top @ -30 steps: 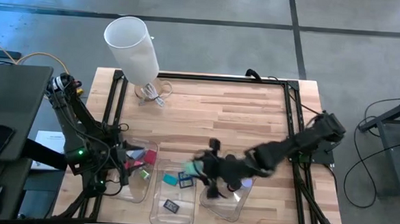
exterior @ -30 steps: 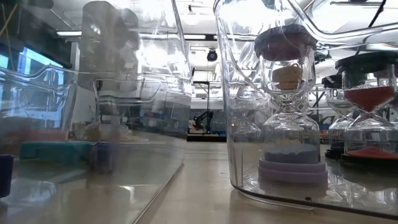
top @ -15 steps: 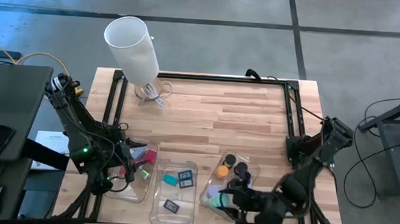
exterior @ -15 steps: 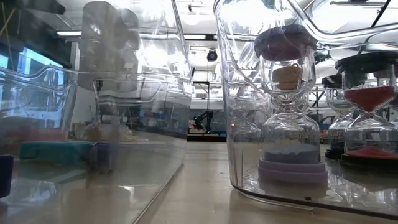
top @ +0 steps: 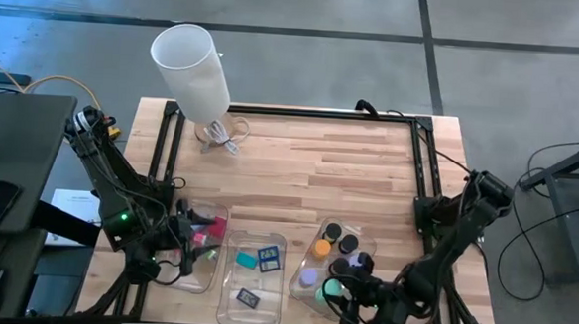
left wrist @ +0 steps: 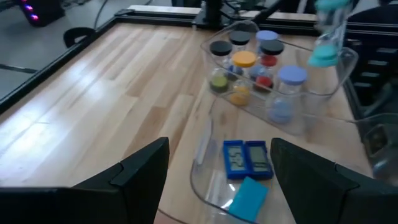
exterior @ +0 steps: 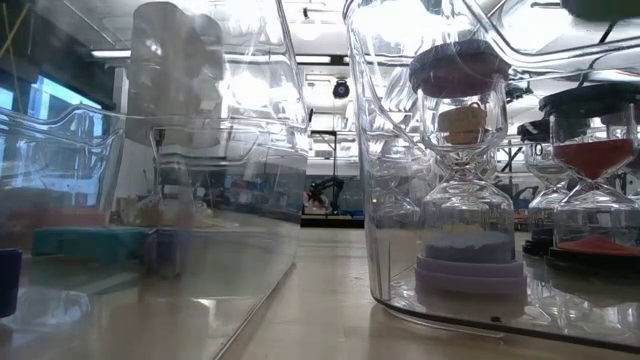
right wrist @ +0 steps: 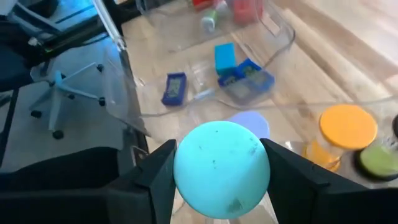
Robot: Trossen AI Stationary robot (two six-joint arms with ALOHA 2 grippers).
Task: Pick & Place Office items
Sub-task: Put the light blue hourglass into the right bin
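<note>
The light wooden bench [top: 309, 173] with its black frame is carrying, at its far left corner, a tall white cylinder [top: 190, 70]. Along the near edge three clear plastic trays are lying side by side: the left tray [top: 196, 276], the middle tray [top: 247, 279] and the right tray [top: 312, 245].

The right gripper [top: 338, 284] is hovering over the right tray's near end, its jaws clamped on a teal-capped sand timer [right wrist: 221, 169], which is filling the right wrist view. The left gripper [top: 188, 238] is waiting over the left tray, jaws standing apart and empty, with red and pink pieces [top: 206, 239] lying just beside it.

The right tray is holding upright sand timers with round black [left wrist: 221, 48], orange [left wrist: 244, 59] and pale purple [left wrist: 291, 74] caps. The middle tray is holding a flat teal block [left wrist: 249, 197] touching two dark blue blocks [left wrist: 247, 158], with another blue block [top: 248, 298] lying apart nearer the bench's front edge.
</note>
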